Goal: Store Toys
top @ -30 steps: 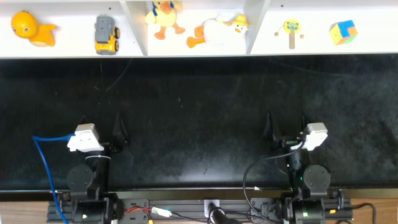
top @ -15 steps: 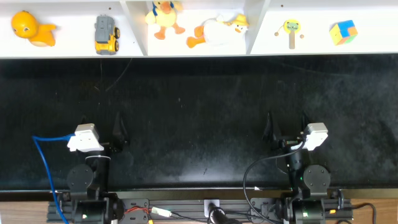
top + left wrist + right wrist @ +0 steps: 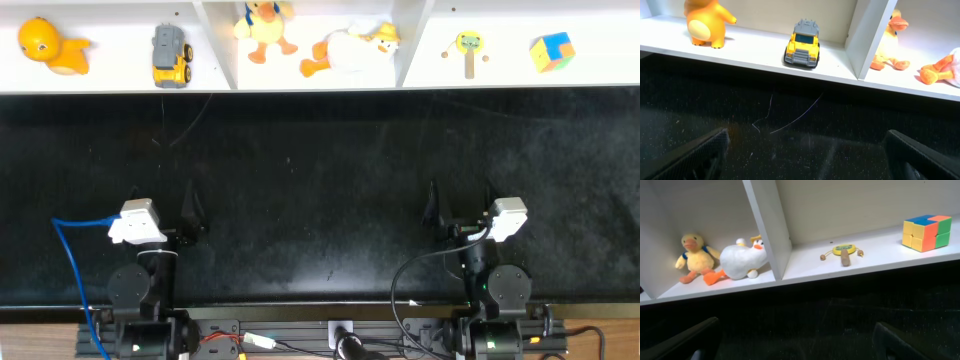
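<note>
Resting arms, toys put away

Top view: orange duck (image 3: 52,45), yellow truck (image 3: 170,55), yellow soft duck (image 3: 265,28), white soft duck (image 3: 350,50), rattle (image 3: 468,48) and cube (image 3: 551,51) sit on the white shelf (image 3: 300,82), well apart from both arms. Left gripper (image 3: 162,205) and right gripper (image 3: 460,205) sit by their bases, jaws wide, holding nothing.
Left wrist view: the truck is near the shelf edge (it has wheels); I think a bump could roll it off.
Right wrist view: the cube sits near the edge too
</note>
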